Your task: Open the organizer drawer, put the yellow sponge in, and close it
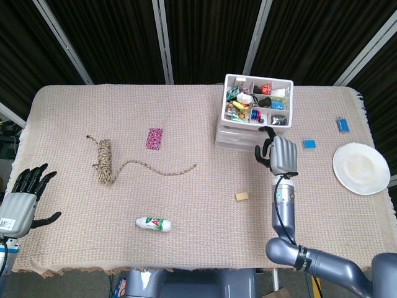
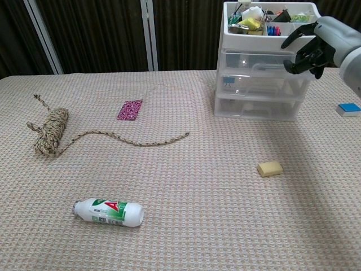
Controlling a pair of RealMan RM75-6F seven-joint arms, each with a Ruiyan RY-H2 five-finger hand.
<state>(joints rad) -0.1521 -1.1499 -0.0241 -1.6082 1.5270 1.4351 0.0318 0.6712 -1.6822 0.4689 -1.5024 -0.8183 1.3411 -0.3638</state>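
The yellow sponge [image 1: 242, 196] [image 2: 269, 168] lies flat on the tablecloth in front of the organizer. The clear organizer [image 1: 244, 133] [image 2: 256, 84] stands at the back right with its three drawers pushed in and a full tray of small items on top. My right hand [image 1: 279, 155] [image 2: 313, 47] hovers at the right front of the top drawer, fingers curled toward it and thumb out, holding nothing. Whether it touches the drawer I cannot tell. My left hand [image 1: 25, 198] hangs off the table's left front edge, fingers spread and empty.
A coiled rope [image 1: 104, 160] [image 2: 49, 131] with a trailing end lies at the left. A small white bottle [image 1: 154, 224] [image 2: 110, 212] lies near the front. A pink packet [image 1: 155, 138], two blue blocks [image 1: 309, 144] [image 1: 342, 125] and a white plate [image 1: 361, 168] also sit on the cloth.
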